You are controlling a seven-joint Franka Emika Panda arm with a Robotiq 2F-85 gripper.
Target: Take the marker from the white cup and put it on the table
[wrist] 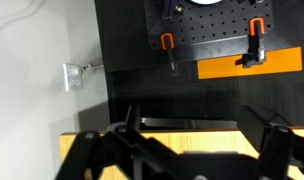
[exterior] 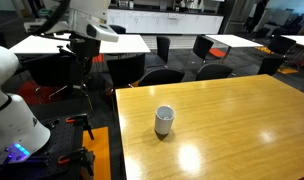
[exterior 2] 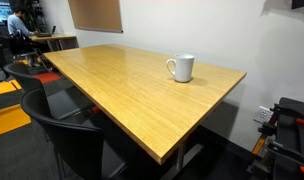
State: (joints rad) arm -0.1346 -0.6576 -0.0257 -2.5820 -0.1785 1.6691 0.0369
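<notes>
Honey-coloured wood of the table [exterior: 232,110] carries the white cup [exterior: 164,120]. The marker is not discernible and is presumably inside. The pincer [wrist: 187,155] hangs with jaws apart, well away from the cup. Risk: a misaligned descent strikes the rim and tips the cup.

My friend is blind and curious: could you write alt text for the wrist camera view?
The robot's open gripper, dark and blurred, fills the bottom of the picture over the edge of a wooden table. Behind it are a black pegboard with orange-handled clamps and a white wall with an outlet.
</notes>
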